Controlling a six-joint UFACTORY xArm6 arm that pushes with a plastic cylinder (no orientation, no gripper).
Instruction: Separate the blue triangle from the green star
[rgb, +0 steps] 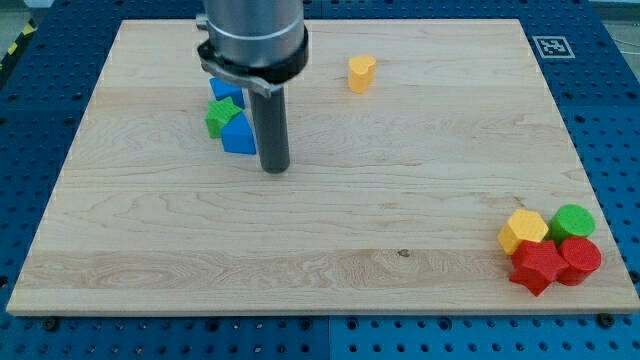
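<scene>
The green star (221, 116) lies at the view's upper left on the wooden board (320, 200). The blue triangle (239, 135) touches it on its lower right side. Another blue block (222, 89) sits just above the star, partly hidden by the arm. My tip (274, 168) stands on the board just right of and slightly below the blue triangle, close to its right edge. I cannot tell whether it touches the triangle.
A yellow block (361, 73) sits at the view's top centre. At the bottom right is a cluster: a yellow block (522, 230), a green cylinder (573, 221), a red star (537, 266) and a red cylinder (580, 258).
</scene>
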